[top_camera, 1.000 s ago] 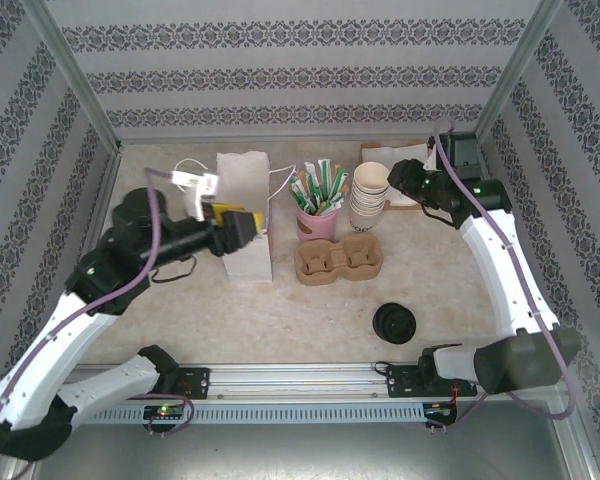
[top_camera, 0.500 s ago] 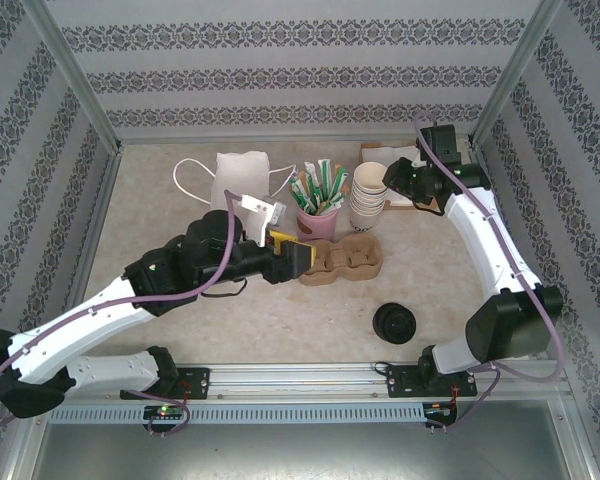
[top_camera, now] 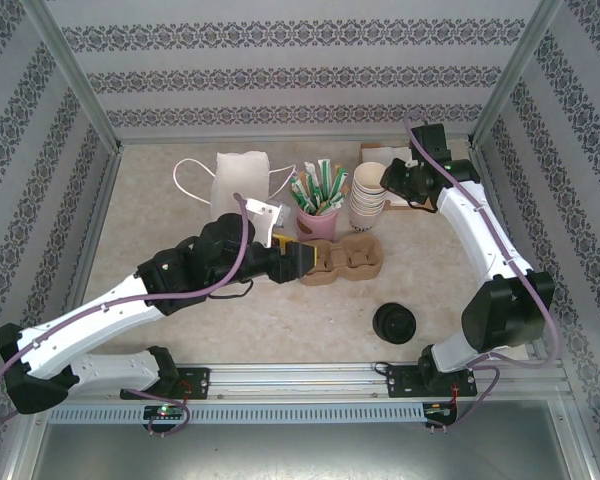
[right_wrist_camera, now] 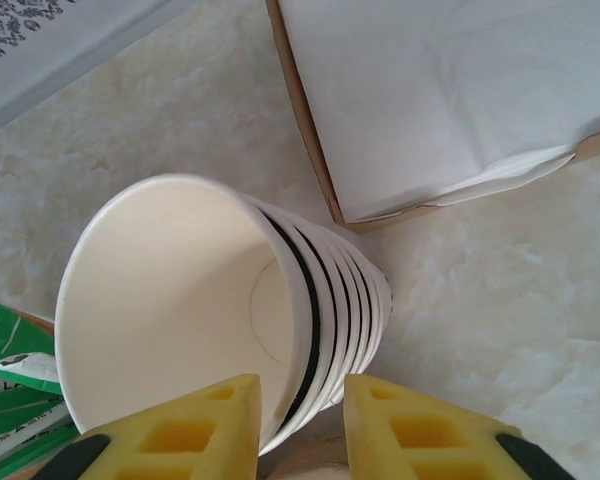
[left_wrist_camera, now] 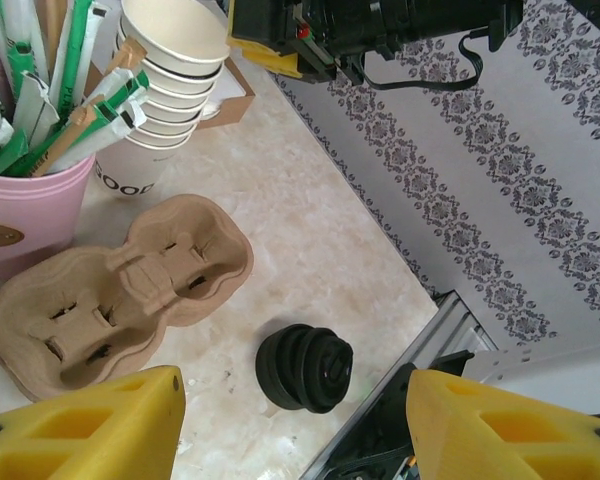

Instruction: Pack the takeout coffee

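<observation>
The right tool [right_wrist_camera: 300, 395], slightly parted and empty, should pinch only the top rim of the cup stack [right_wrist_camera: 170, 300] at one o'clock. The left tool [left_wrist_camera: 292, 388] gapes empty. The takeout coffee seems unassembled, with loose lids [top_camera: 395, 322] at five o'clock.

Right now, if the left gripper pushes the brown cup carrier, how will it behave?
The cup carrier looks like thin moulded pulp, so probably light and apt to slide on the smooth table. It lies flat and wide, so unlikely to tip.
</observation>
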Controlling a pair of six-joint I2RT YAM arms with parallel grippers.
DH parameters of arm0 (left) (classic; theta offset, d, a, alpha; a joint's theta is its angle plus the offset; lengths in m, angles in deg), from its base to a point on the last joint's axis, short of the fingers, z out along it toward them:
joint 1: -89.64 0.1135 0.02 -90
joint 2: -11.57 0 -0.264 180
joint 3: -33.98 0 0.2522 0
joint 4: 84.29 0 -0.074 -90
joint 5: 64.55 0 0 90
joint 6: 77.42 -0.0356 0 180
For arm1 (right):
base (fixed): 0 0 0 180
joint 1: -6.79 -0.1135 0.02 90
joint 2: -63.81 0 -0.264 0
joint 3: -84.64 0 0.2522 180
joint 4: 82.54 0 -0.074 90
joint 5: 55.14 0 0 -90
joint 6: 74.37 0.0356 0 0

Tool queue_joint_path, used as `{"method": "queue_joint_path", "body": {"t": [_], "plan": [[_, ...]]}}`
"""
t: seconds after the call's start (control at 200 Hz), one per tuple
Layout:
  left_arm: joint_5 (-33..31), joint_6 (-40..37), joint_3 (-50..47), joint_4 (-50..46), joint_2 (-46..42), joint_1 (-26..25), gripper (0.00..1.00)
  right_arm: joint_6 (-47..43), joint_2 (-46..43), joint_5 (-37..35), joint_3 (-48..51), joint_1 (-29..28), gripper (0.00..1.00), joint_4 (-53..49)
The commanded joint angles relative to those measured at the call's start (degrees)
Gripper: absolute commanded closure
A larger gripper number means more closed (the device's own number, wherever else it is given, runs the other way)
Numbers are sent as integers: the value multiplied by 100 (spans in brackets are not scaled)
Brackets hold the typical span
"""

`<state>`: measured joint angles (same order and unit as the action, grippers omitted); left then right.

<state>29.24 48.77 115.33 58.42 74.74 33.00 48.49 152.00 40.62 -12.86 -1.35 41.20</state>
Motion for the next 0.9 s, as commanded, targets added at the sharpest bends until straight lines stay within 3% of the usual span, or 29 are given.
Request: {"method": "queue_joint_path", "body": {"t": [0.0,0.689,0.894], "plan": [[-119,87,-56,243,45,-92,39,79,60,-172,-160,-52,74,115],[-142,143,-193,461,170,-163,42,280,157,-108,-160,-56,82,251],[-211,134,-217,462,144,-172,42,343,119,-91,-198,-56,91,259]]}}
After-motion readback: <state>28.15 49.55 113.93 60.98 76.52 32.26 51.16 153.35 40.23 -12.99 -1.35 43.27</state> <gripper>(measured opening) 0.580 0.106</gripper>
